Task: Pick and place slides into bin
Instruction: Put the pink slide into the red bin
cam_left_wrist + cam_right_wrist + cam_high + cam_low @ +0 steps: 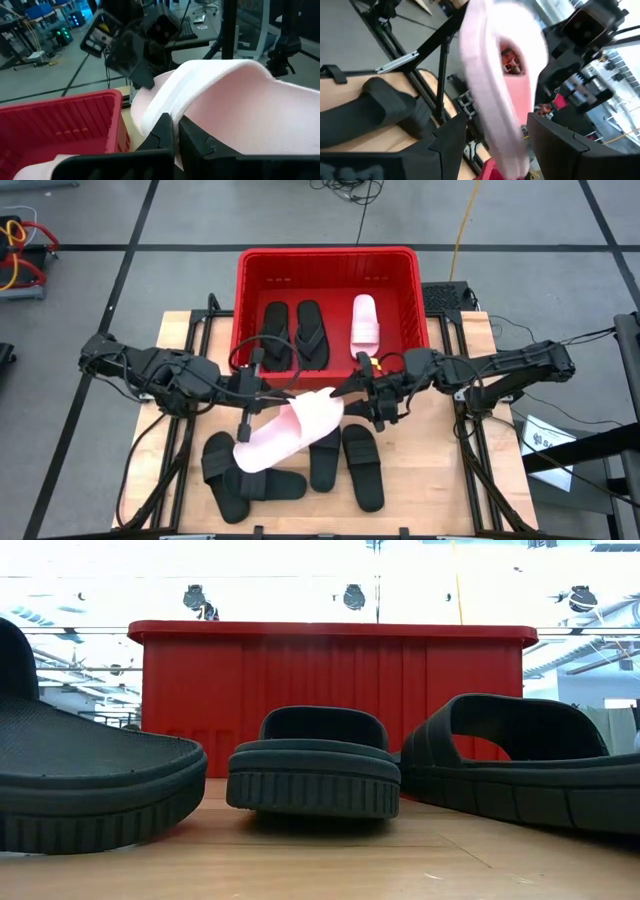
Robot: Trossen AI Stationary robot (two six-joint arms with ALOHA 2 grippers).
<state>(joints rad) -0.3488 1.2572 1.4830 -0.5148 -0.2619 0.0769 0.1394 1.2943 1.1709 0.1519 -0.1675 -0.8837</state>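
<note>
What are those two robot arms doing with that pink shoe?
The two arms are tidying slides into the red bin. Right now the left gripper is clamped on a pink slide, holding it up off the table just in front of the bin, while the right gripper is open around its other end. Two black flip-flops and another pink slide already lie in the bin. Four black slides wait on the table.

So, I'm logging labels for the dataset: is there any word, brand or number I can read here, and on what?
Nothing can be read.
White tag at the table's right edge: print too small.
Pink slide, held by the left claw: no marking shows.
Red bin: no label shows.
Black slides: no brand shows.
</note>
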